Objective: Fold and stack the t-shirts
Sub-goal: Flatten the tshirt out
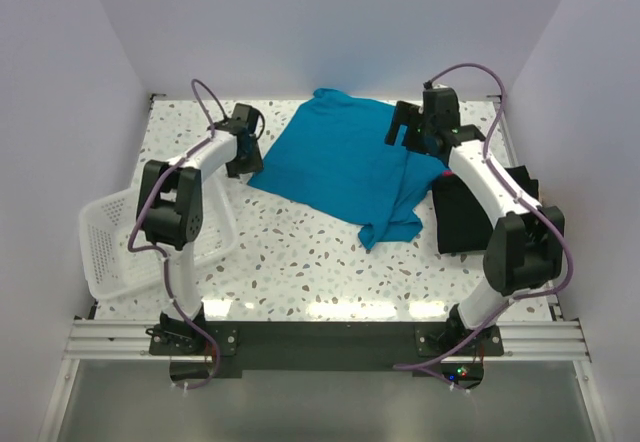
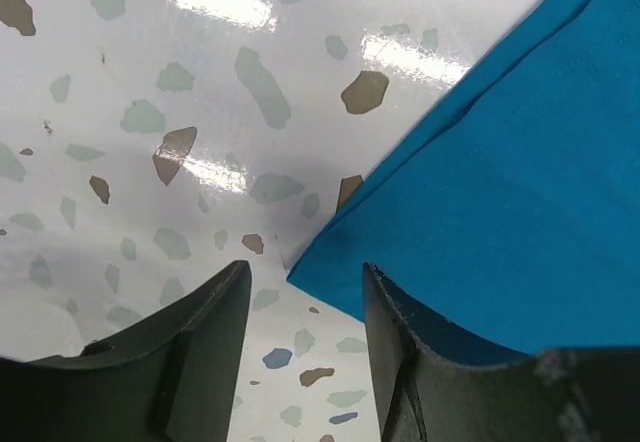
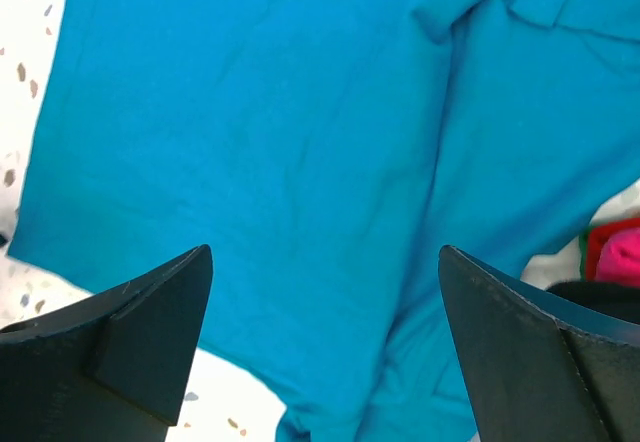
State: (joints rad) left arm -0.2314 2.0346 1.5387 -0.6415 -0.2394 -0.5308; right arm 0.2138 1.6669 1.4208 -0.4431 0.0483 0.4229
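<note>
The teal-blue t-shirt (image 1: 345, 162) lies spread on the speckled table, its lower part bunched into a fold near the middle (image 1: 390, 224). Its left corner (image 2: 300, 274) sits just between the tips of my left gripper (image 2: 305, 282), whose jaws stand apart with nothing pinched; the right finger (image 2: 400, 342) overlaps the cloth's edge. In the top view that left gripper (image 1: 243, 167) points down at the shirt's left corner. My right gripper (image 3: 325, 262) hangs wide open above the teal cloth (image 3: 300, 142), over the shirt's right side (image 1: 400, 130). The black t-shirt (image 1: 458, 217) lies folded at the right, partly hidden by the right arm.
A white mesh basket (image 1: 105, 247) leans at the left table edge beside the left arm. White walls enclose the table on three sides. Something red and pink (image 3: 615, 252) shows at the right edge of the right wrist view. Bare tabletop (image 1: 300, 262) lies in front of the shirt.
</note>
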